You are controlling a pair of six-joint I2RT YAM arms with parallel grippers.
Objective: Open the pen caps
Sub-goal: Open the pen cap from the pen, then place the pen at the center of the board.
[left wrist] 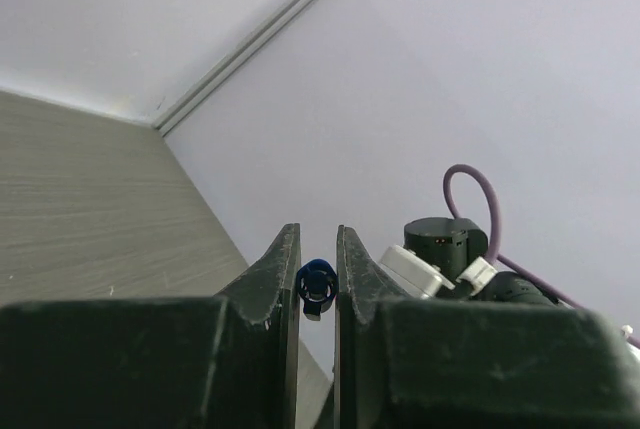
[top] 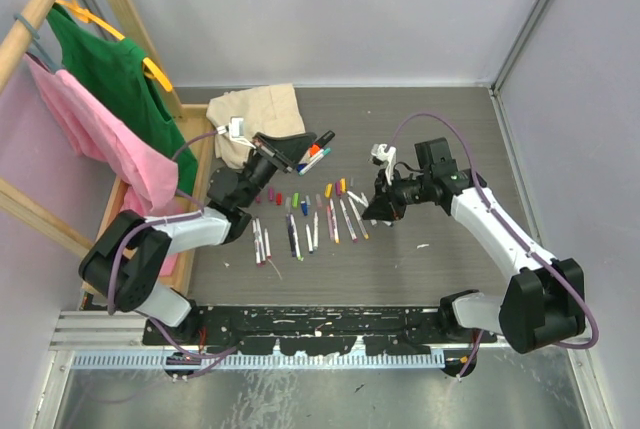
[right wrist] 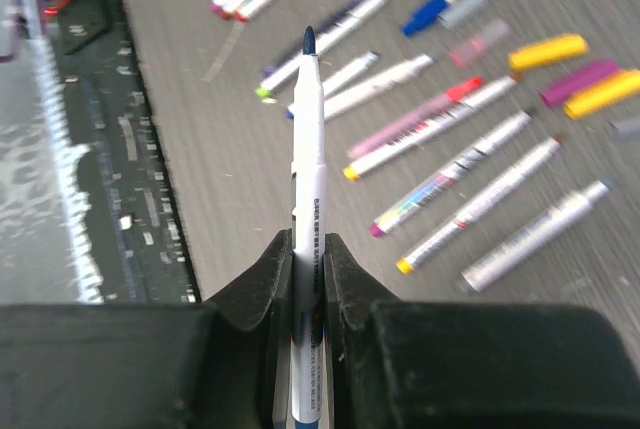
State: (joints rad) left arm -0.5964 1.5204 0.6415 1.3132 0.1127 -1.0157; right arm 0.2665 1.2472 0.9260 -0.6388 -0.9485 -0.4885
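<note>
Blue cap (left wrist: 317,289): off its pen, clamped between left gripper (left wrist: 318,249) fingers, above mid-table.
Pen (right wrist: 307,139): tip bare, clamped in right gripper (right wrist: 308,249).
Pen row (top: 320,221): mid-table; loose caps (top: 298,199) on its far-edge side.
Progress: apparently mostly done; remaining capped pens unclear.

The grey wood-grain tabletop (top: 450,119) carries a loose row of thin white-barrelled marker pens (top: 292,234) at centre frame, small coloured plastic caps (top: 328,190) just above them, and a crumpled beige cloth (top: 260,114) at upper left.
</note>
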